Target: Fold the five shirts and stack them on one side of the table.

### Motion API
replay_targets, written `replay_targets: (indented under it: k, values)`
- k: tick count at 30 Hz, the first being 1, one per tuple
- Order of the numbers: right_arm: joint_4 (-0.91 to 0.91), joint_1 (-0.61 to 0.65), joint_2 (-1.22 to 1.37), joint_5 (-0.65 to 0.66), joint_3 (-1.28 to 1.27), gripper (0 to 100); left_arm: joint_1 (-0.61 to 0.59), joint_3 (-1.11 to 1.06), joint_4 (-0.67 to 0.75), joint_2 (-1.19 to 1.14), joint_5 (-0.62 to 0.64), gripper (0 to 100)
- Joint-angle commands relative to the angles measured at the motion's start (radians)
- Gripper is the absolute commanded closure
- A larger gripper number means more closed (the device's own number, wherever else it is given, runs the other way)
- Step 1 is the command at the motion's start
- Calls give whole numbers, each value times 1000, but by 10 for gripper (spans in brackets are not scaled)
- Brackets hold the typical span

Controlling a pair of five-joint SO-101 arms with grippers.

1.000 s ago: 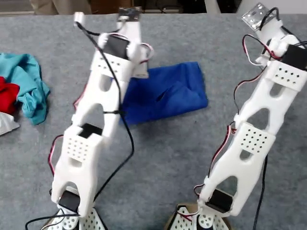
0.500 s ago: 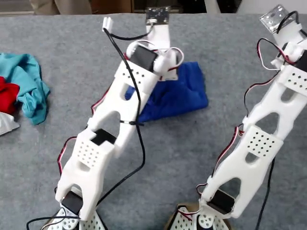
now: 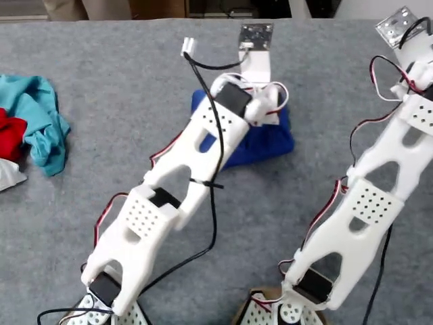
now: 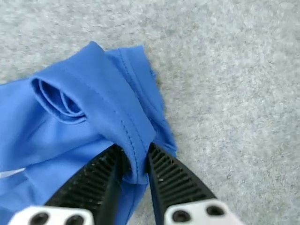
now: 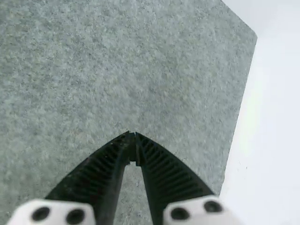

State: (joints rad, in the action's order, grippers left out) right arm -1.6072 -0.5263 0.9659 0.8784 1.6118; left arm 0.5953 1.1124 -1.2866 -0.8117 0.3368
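Shirts, four of them in sight on the grey table [image 3: 101, 68]. One blue shirt [image 3: 272, 139] lies bunched near the middle, towards the far side, and the left arm [image 3: 183, 183] stretches across it and covers part of it. The other three are heaped together at the left edge, well apart from the blue one: a teal shirt [image 3: 42, 122], a red shirt [image 3: 9, 128] touching it, and a white shirt [image 3: 8, 175] just below the red. There are two arms and two grippers. The left gripper [image 4: 135, 151] is clamped on a stitched fold of the blue shirt [image 4: 70, 117], the cloth pinched between both ribbed black fingers [image 4: 104, 174] and rising in a ridge beyond them. The right arm [image 3: 379, 189] stands off to the side, and the right gripper [image 5: 132, 137] has its fingers pressed together on nothing, over bare grey table near a corner.
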Motion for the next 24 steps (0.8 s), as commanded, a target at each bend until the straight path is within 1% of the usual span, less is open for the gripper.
replay_targets:
  k: [1, 13, 20, 22, 24]
  values:
    - [25, -22, -117, 11, 44, 987, 17, 17, 54, 15, 6, 980]
    - [26, -38, -119, 11, 50, 988, 63, 12, 169, 12, -2, 980]
    - [34, -53, -120, 11, 50, 987, 74, 8, 170, 10, -2, 978]
    - [34, -53, -120, 11, 50, 987, 74, 6, 167, 10, -2, 955]
    - [32, -51, -120, 12, 50, 987, 74, 6, 164, 10, 6, 895]
